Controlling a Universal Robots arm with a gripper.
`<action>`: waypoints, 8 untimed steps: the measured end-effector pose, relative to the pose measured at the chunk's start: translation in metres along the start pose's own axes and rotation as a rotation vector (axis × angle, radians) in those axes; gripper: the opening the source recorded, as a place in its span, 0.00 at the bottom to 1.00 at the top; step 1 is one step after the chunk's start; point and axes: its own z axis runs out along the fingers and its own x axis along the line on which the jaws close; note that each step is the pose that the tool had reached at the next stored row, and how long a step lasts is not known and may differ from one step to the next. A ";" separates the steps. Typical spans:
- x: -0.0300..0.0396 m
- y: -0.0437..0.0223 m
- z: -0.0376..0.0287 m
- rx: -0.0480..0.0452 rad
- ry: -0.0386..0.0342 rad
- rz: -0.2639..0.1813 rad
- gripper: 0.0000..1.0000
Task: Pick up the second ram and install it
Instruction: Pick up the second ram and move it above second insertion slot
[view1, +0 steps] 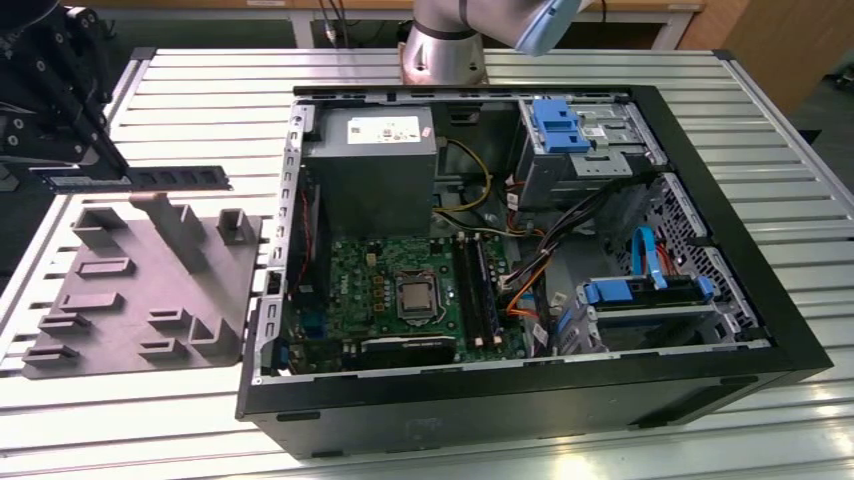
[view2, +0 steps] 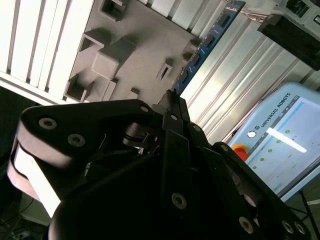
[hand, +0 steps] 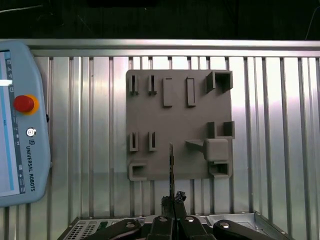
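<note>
Black gripper (hand: 172, 201) tight around the second ram (view1: 174, 178), near grey fixture tray (hand: 180, 125).

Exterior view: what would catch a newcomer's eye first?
The open computer case with its green motherboard fills the middle of the table. At the exterior view's left, the gripper is shut on the second ram, holding it level by the grey fixture tray.
</note>
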 end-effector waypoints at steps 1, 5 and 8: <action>-0.0001 -0.0005 0.0000 0.0000 0.0000 0.000 0.12; -0.0004 -0.0026 -0.0001 0.0000 0.0000 0.000 0.12; -0.0006 -0.0042 -0.0001 0.0000 0.0000 0.000 0.12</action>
